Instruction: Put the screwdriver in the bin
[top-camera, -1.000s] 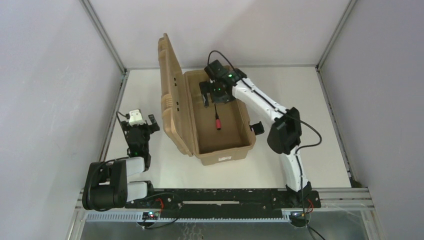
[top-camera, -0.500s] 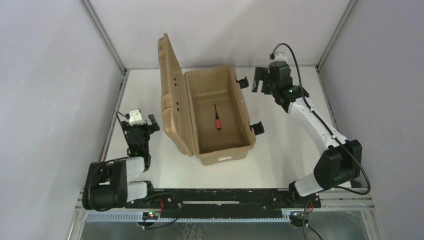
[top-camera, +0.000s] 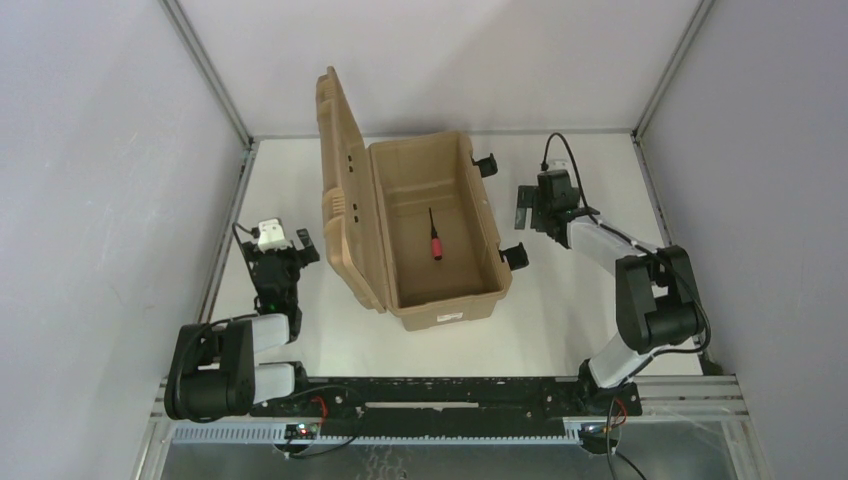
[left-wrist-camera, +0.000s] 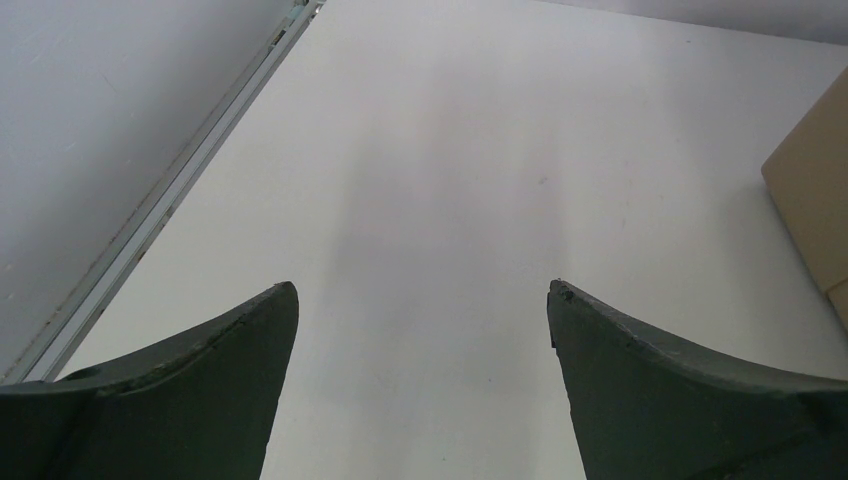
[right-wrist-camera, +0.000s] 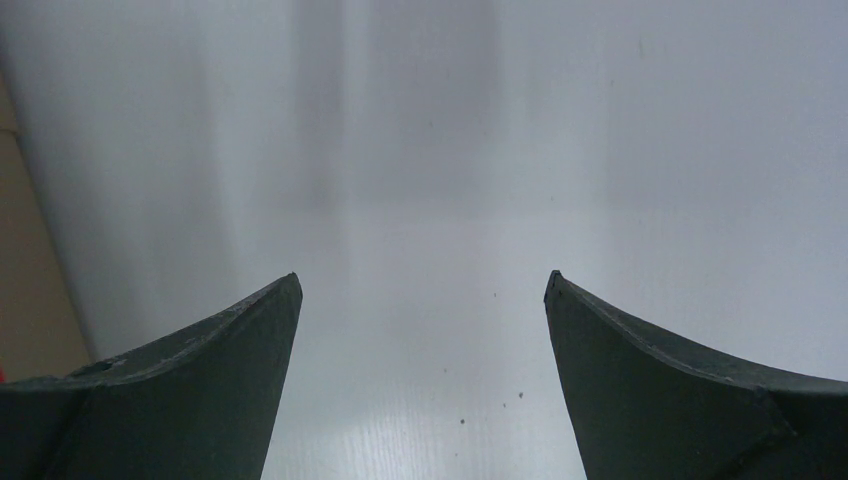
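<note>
The screwdriver (top-camera: 434, 240), red handle and dark shaft, lies on the floor inside the tan bin (top-camera: 450, 305), whose lid (top-camera: 338, 185) stands open on its left side. My right gripper (top-camera: 524, 208) is open and empty, low over the table to the right of the bin, near its black latches. In the right wrist view it (right-wrist-camera: 422, 285) has only bare table between its fingers, with a tan edge of the bin (right-wrist-camera: 30, 290) at far left. My left gripper (top-camera: 300, 240) is open and empty, left of the bin; in the left wrist view it (left-wrist-camera: 422, 288) faces bare table.
Two black latches (top-camera: 486, 163) (top-camera: 514, 255) stick out from the bin's right wall. A corner of the lid shows in the left wrist view (left-wrist-camera: 815, 195). Metal rails (top-camera: 225, 235) and grey walls bound the white table on the left, back and right.
My right gripper left the screwdriver lying in the bin, rose out past the bin's right wall, then dropped lower and nearer beside the bin. The left arm has not moved.
</note>
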